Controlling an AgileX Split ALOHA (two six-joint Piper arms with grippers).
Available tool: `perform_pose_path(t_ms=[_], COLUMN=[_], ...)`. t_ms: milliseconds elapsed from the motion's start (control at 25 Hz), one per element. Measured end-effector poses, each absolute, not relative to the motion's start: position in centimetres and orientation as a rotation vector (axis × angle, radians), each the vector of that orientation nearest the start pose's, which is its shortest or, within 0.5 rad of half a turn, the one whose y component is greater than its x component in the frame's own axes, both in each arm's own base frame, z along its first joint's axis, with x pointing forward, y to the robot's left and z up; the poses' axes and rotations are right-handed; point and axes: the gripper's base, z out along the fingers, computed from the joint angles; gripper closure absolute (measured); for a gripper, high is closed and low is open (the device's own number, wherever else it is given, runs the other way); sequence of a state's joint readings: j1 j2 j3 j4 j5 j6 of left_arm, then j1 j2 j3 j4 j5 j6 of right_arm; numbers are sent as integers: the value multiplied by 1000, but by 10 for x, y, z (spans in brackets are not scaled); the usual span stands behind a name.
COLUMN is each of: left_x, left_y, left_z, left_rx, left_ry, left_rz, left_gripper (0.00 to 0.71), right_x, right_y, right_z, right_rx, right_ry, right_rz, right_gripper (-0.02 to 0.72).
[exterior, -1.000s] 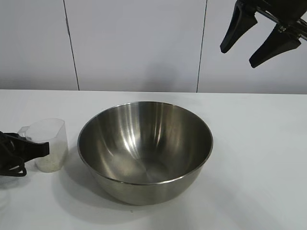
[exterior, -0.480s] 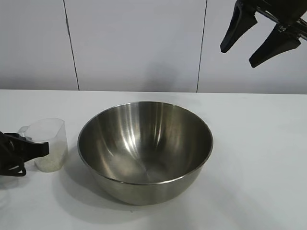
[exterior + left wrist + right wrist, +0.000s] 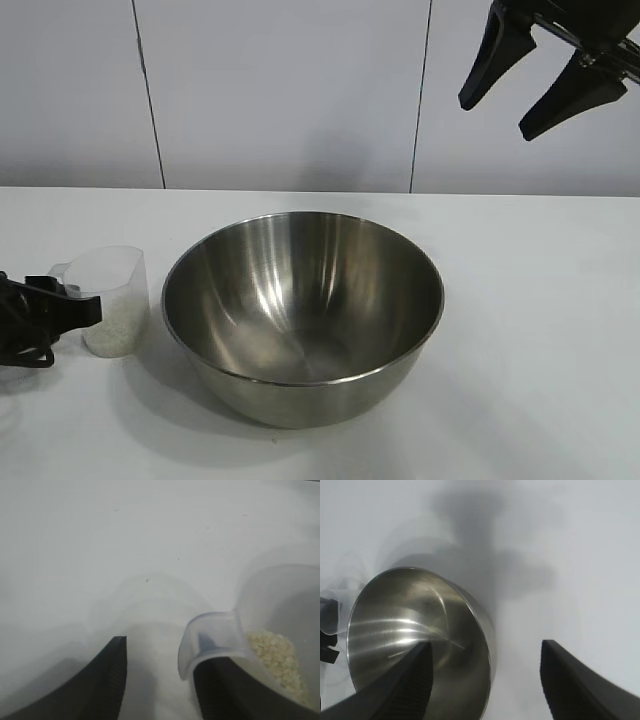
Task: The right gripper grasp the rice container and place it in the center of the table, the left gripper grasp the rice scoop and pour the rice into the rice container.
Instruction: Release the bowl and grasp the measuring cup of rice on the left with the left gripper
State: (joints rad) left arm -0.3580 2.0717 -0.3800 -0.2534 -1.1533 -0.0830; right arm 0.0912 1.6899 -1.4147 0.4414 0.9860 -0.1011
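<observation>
The rice container, a large shiny steel bowl, stands empty at the middle of the table. To its left the rice scoop, a small translucent cup, stands upright with rice in its bottom. My left gripper sits low at the table's left edge, open, at the scoop's handle. In the left wrist view the left gripper shows bare table between its fingers; the scoop's handle lies over one finger, beside the rice. My right gripper hangs open, high at the upper right. The right wrist view shows the right gripper above the rice container.
A pale panelled wall closes the back of the table. White tabletop stretches to the right of the bowl and in front of it.
My left gripper's fingers have opened off the scoop's handle. The scoop has shifted slightly toward the bowl. The right gripper and the bowl have not moved.
</observation>
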Motion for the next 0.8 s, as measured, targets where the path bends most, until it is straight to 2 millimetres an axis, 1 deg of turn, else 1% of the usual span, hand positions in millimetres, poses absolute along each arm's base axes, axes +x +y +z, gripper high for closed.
perform_pose_path(t_ms=[80, 200, 320, 720, 760, 800], left_x=[253, 253, 253, 258, 258, 258], left_y=[-72, -72, -72, -74, -74, -74], left_z=[61, 61, 61, 63, 63, 63], left_rx=[27, 27, 27, 23, 23, 23], left_ry=[2023, 2023, 2023, 2005, 2005, 2005], left_rz=[-110, -110, -110, -117, -117, -117], left_gripper=[395, 430, 445, 450, 460, 487], right_x=[355, 355, 355, 355, 355, 355], right_y=[65, 65, 65, 65, 65, 65], right_z=[297, 297, 297, 297, 297, 297], right_rx=[-27, -27, -26, -25, -25, -25], right_ry=[2691, 2691, 2690, 2688, 2688, 2688], right_rz=[566, 566, 566, 565, 565, 565], right_gripper=[270, 270, 270, 270, 270, 270])
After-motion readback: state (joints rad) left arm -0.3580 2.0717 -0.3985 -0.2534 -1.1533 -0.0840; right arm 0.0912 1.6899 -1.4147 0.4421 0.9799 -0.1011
